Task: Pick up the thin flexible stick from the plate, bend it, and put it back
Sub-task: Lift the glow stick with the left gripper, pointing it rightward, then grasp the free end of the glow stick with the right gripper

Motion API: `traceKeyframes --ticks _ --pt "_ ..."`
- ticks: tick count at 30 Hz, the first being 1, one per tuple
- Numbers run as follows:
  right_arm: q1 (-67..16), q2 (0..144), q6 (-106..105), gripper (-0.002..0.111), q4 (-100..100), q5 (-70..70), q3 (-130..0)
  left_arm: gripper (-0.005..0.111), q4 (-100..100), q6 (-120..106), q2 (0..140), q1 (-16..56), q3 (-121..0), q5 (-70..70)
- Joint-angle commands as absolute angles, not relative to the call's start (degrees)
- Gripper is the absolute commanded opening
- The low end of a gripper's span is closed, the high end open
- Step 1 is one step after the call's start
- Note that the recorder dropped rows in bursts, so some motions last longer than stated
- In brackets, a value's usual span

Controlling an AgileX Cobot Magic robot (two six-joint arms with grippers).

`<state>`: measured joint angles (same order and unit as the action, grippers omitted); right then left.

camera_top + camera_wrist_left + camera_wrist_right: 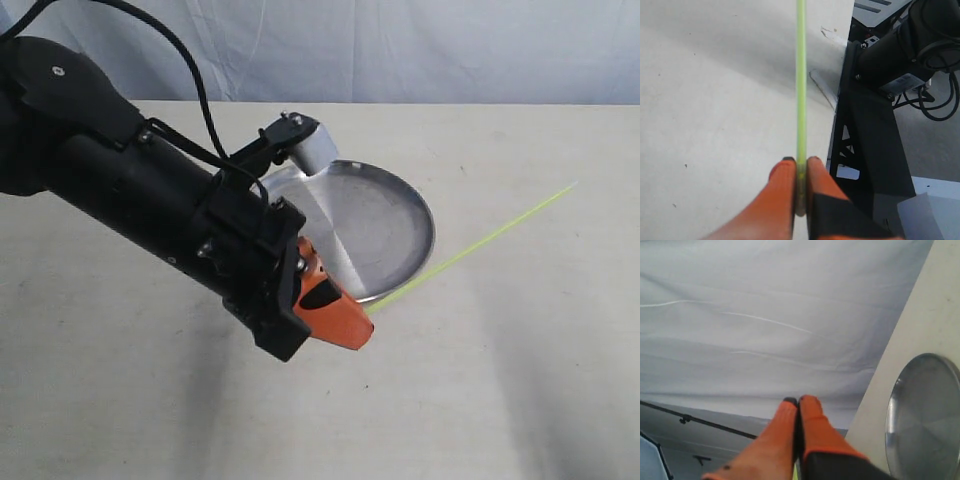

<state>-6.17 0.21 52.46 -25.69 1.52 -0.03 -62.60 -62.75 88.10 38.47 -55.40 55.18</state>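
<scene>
Up front, the orange fingers of the left gripper (345, 318) (800, 166) are clamped on one end of the thin flexible stick (480, 240) (801, 75). It runs straight out past the near rim of the plate (400, 215) and over the worktop (500, 380). The right gripper (798, 402) has its fingers pressed together near the plate (925, 415), with nothing clearly held and white cloth (765, 315) beyond.

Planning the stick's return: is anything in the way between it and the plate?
Nothing visible is. The thin flexible stick is clamped in the left end effector right at the rim of the plate, and the part of the plate that shows is bare.
</scene>
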Motion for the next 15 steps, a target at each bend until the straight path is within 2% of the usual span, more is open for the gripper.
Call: traceKeyframes --ticks 1,4,6,15 --pt "-10.58 0.00 52.23 0.019 -19.98 -3.61 -1.37 0.000 -63.62 -63.87 87.54 38.94 -55.27 55.47" --pt "-11.80 0.66 52.23 0.042 -19.40 -5.03 -2.33 0.000 -63.62 -63.98 87.54 38.94 -55.27 55.47" --pt "-12.05 3.15 52.23 0.052 -19.40 -4.97 -2.63 0.000 -63.62 -64.10 87.54 38.94 -55.27 55.47" --pt "-12.08 14.44 54.10 0.054 -19.33 -9.04 -2.63 0.000 -64.90 -65.12 85.93 38.94 -55.27 56.12"
